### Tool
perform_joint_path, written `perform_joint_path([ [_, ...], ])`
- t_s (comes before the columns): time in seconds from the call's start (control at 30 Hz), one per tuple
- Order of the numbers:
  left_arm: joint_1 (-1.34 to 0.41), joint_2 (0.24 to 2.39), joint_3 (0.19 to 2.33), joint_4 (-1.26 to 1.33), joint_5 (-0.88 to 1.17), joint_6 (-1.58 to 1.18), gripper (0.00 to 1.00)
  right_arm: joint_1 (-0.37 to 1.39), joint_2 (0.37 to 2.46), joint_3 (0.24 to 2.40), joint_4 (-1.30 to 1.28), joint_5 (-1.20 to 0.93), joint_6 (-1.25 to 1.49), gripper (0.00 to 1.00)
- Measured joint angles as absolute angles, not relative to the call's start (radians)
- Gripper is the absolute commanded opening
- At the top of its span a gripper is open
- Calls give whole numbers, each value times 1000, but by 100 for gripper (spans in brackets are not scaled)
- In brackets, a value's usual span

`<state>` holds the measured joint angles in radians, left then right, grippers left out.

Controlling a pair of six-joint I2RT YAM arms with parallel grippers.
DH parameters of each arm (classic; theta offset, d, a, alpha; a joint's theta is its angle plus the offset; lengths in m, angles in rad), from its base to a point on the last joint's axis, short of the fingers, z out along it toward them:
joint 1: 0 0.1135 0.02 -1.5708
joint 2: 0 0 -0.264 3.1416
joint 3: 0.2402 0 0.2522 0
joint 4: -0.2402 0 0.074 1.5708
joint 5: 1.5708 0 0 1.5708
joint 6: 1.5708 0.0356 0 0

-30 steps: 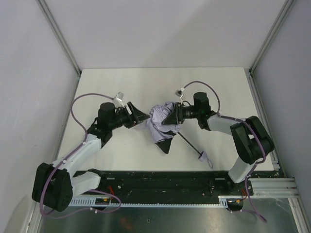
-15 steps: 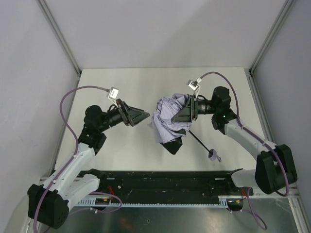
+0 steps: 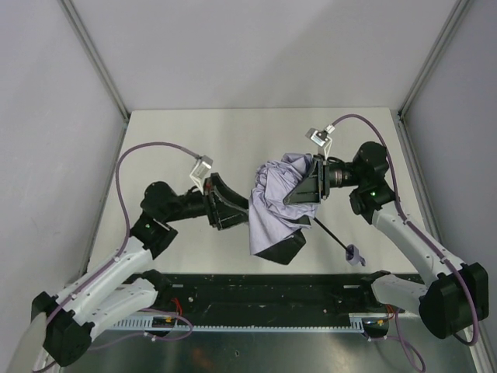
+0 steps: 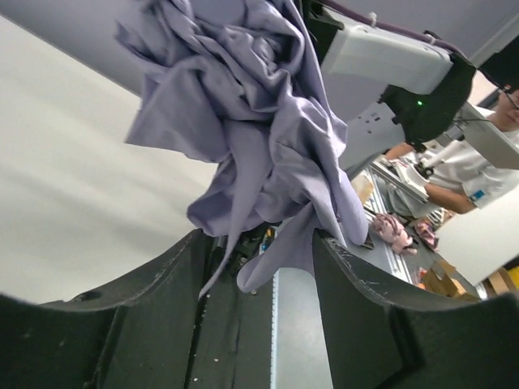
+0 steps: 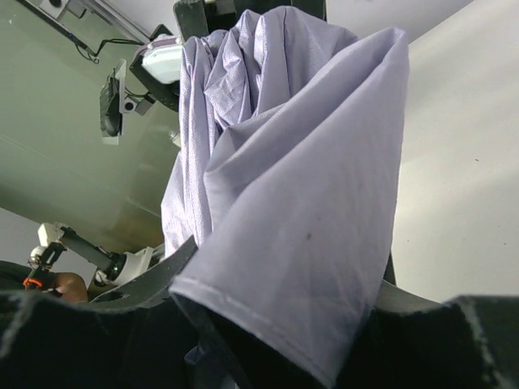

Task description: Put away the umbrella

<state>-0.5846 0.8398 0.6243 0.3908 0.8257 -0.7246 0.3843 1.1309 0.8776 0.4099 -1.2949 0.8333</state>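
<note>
The umbrella (image 3: 273, 208) is a crumpled lavender-grey canopy lifted off the white table (image 3: 194, 140). Its thin black shaft (image 3: 332, 235) slants down to the small lavender handle (image 3: 355, 254) near the front edge. My right gripper (image 3: 301, 193) is shut on the bunched canopy from the right. In the right wrist view the umbrella fabric (image 5: 300, 186) fills the right gripper (image 5: 276, 279). My left gripper (image 3: 238, 211) sits at the canopy's left edge. Its jaws stand apart, and a loose fold of the umbrella (image 4: 243, 138) dangles between the fingertips of the left gripper (image 4: 259, 243).
A black rail (image 3: 272, 291) runs along the near table edge between the arm bases. Aluminium posts and grey walls close in the left, right and back sides. Beyond the table in the left wrist view are a person (image 4: 486, 154) and a pink object (image 4: 395, 231).
The right gripper has carried the umbrella up and to the right, the handle sliding right. The left gripper backed away, then came in to the canopy's left edge, its jaws narrowing.
</note>
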Motion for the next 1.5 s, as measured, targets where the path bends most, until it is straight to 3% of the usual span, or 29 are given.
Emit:
perform_joint_path([
  [0.13, -659, 849, 621, 395, 823, -725, 60, 392, 1131, 887, 414, -1298, 871, 0],
  [0.2, -701, 849, 611, 395, 812, -725, 55, 396, 1131, 895, 416, -1299, 889, 0],
  [0.23, -719, 850, 607, 395, 805, -725, 48, 398, 1131, 900, 419, -1300, 896, 0],
  [0.33, -747, 868, 603, 398, 783, -725, 10, 403, 1131, 913, 438, -1300, 921, 0],
  [0.4, -754, 892, 603, 402, 765, -724, 3, 404, 1130, 917, 456, -1300, 940, 0],
  [0.9, -788, 922, 488, 461, 629, -717, 0, 408, 1255, 950, 944, -1234, 1416, 0],
  [1.5, -788, 847, 400, 503, 661, -735, 0, 253, 1259, 989, 456, -1158, 1253, 0],
])
